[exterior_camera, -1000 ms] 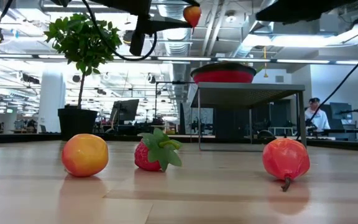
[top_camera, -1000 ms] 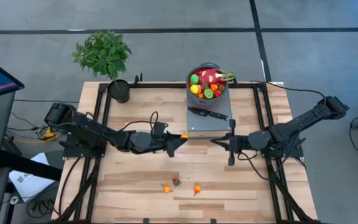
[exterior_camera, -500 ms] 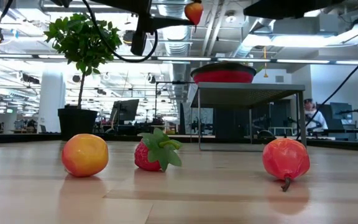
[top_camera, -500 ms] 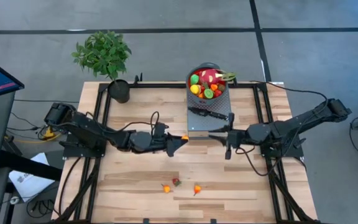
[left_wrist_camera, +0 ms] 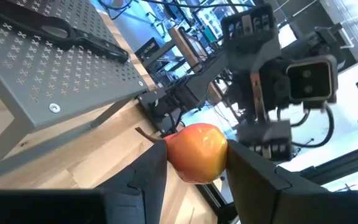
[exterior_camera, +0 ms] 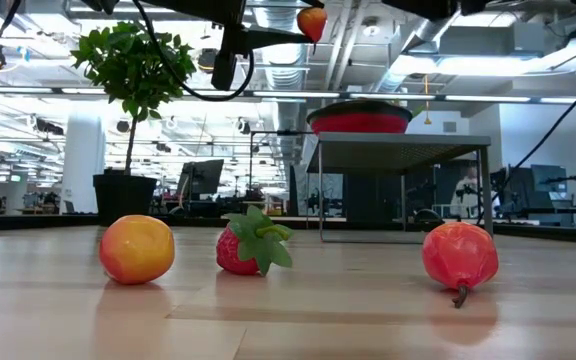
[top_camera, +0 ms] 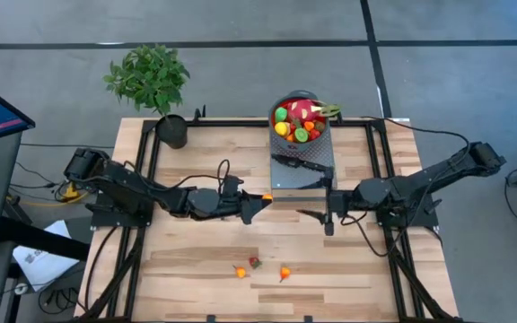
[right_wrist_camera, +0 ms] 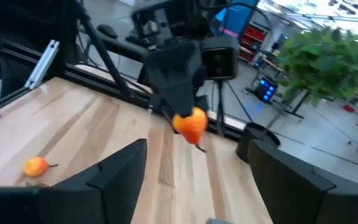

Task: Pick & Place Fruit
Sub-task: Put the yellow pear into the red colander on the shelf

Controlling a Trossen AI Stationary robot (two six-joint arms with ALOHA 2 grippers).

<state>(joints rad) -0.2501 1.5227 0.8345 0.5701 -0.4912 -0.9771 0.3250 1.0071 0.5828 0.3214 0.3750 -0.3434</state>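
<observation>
Orange-red fruit (left_wrist_camera: 196, 152) held aloft, 3 small fruits (top_camera: 253, 262) on tabletop, more heaped in bowl (top_camera: 298, 122)

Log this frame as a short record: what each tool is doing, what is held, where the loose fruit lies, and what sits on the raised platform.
left tool: raised over the table's middle, shut on an orange-red fruit
right tool: facing the left one near the platform, open, nothing in it
loose fruit: peach-coloured fruit, strawberry and red fruit with a stem, in a row on the table near its front edge
platform: grey perforated stand carrying a black-handled knife and a bowl filled with fruit
plant: potted, back left corner
</observation>
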